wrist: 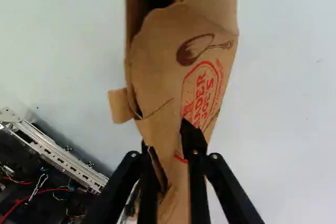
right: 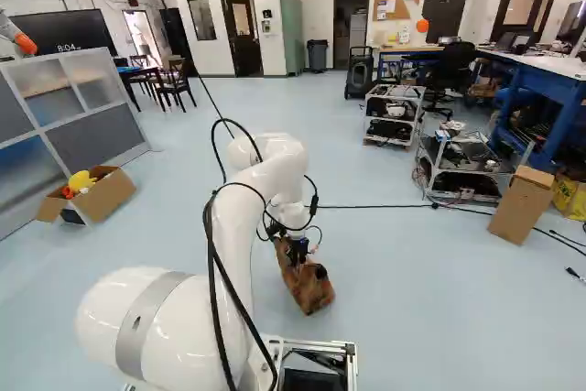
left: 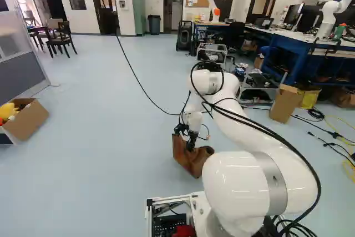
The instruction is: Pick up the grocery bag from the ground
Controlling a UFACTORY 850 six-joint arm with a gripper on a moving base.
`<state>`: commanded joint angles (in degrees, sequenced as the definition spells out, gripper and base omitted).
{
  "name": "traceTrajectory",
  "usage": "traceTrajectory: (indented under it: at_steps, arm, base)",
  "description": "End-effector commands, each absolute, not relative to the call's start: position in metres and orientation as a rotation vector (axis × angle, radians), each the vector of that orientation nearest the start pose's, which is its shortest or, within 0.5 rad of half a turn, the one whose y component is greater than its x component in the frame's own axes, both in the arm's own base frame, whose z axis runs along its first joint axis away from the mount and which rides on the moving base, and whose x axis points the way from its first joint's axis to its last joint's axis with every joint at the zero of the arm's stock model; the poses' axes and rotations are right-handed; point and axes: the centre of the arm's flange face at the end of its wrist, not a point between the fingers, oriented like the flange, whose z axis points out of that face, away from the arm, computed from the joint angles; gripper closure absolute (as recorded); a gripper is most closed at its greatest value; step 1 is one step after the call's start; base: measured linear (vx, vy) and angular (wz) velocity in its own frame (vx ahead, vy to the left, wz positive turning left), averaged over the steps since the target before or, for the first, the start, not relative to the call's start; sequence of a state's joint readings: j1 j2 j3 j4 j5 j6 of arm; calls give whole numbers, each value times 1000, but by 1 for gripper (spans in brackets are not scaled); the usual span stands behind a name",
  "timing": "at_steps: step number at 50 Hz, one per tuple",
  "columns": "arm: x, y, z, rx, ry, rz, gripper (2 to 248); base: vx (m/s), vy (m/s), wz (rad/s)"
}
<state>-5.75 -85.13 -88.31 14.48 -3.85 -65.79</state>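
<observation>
- The big white arm [left: 238, 184] is closest. It reaches out ahead and down to the floor [left: 111, 187].
- At its end is the black gripper [wrist: 164, 133]. Its two fingers are still apart, around the edge of the brown paper bag [wrist: 163, 72], one on each side, with a thin bit of paper in the middle.
- The bag is down low, right under the gripper and just ahead of the metal frame [left: 188, 197] of the base. It leans over and looks crumpled. Something dark is in its mouth, but I can't tell what.
- What's done: the arm has got to the bag but, I think, doesn't have a firm hold of it yet. That looks like the hard part.
- What's left: the fingers have to close, and the bag has to go up, well off the floor. I see no clear gap under it, so I can't tell if it touches the floor or hangs a tiny bit above it.
- I'd say the job is about half done. Next, the fingers should close on the paper, and then the arm should go up slowly, because paper can rip or slip out.
- The cardboard box [left: 30, 123] with toys is well apart, so it shouldn't get in the way.
</observation>
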Motion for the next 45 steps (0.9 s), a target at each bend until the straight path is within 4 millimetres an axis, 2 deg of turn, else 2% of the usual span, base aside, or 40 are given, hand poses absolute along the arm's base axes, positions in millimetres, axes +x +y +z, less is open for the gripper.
traceTrajectory:
  at_steps: [2,3,7,8,18,45]
  arm:
    - [558,-55,-110,-2878,-1210,1,172]
    - [558,-55,-110,-2878,-1210,1,210]
    - [558,-55,-110,-2878,-1210,1,210]
    - [558,-55,-110,-2878,-1210,1,229]
    - [558,-55,-105,-2879,-1210,0,229]
    - [557,-55,-66,-2882,-1212,-12,229]
  base:
    - [0,0,0]
    - [0,0,0]
    - [0,0,0]
    - [0,0,0]
    - [0,0,0]
    - [0,0,0]
